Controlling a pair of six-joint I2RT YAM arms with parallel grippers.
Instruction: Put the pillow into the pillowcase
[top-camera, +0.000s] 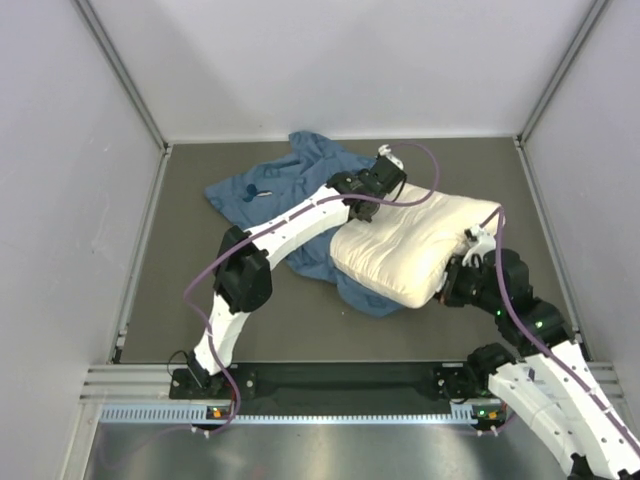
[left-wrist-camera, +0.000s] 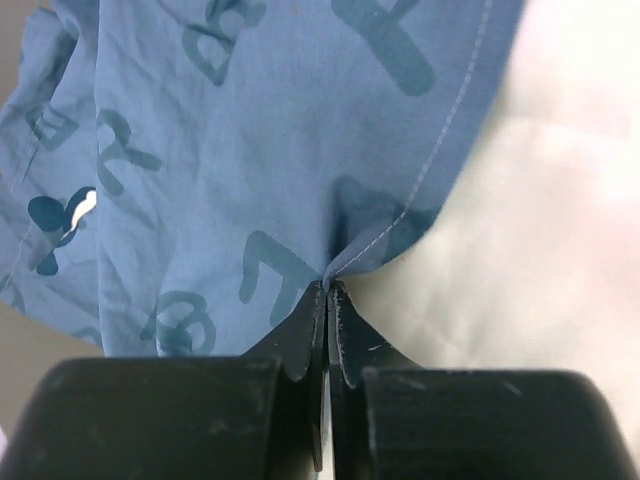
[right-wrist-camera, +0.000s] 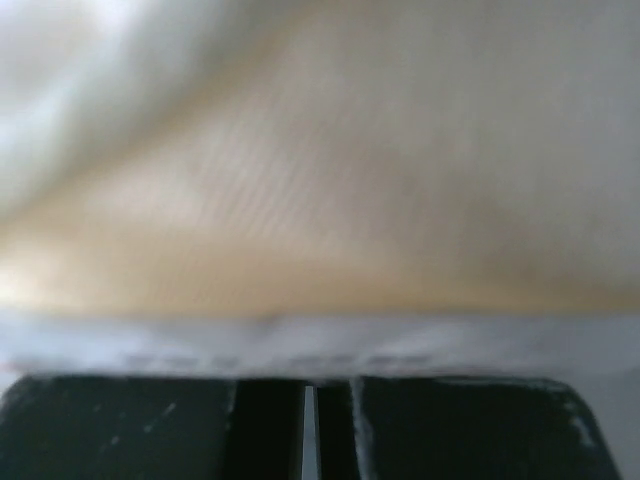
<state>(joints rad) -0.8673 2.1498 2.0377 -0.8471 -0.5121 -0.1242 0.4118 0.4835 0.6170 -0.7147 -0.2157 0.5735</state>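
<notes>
Left tool (left-wrist-camera: 327, 288) pinches the blue pillowcase (left-wrist-camera: 230, 150) at its stitched hem. The pillow (top-camera: 410, 245) lies partly over the pillowcase. Right tool (right-wrist-camera: 308, 410) sits against the pillow's near-right end; I cannot tell whether it grips.

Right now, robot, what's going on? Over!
Left fingers shut on pillowcase hem. Right fingers against pillow edge, can't tell if gripping. Pillow lying on pillowcase, mostly outside it.
</notes>
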